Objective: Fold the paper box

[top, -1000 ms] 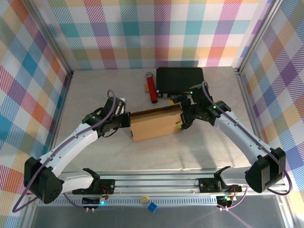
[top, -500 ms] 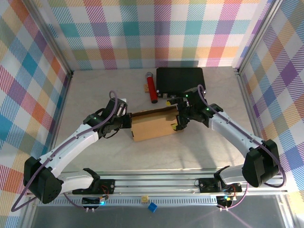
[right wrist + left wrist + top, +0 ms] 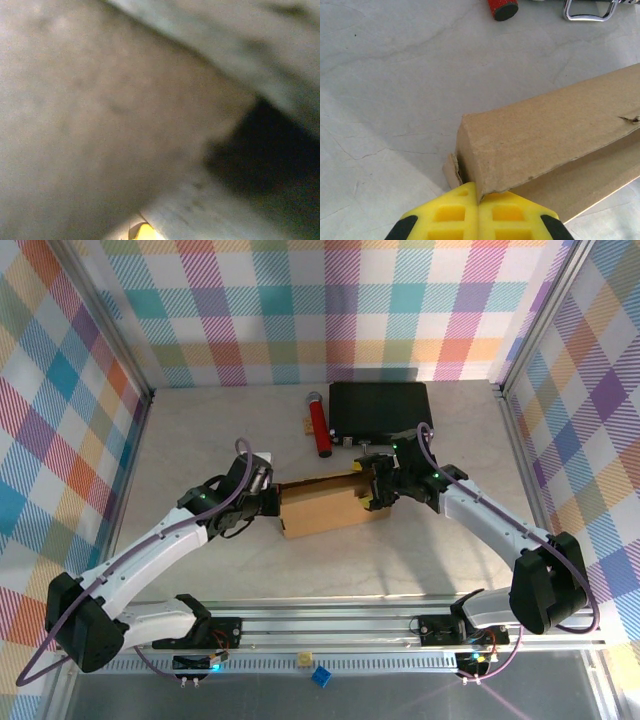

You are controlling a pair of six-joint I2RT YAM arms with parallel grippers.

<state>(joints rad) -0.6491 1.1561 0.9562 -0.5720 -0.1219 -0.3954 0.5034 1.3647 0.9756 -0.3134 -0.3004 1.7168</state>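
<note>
black case behind paper box, tabletop open

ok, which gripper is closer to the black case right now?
Right. The right gripper sits at the right end of the paper box, just in front of the black case; the left gripper pinches its left end, farther off.

Right wrist view: the box is a close brown blur, with a yellow fingertip cut by the bottom edge. From above, the right gripper shows its yellow jaw tips. The left wrist view's top edge cuts the red tube.
</note>
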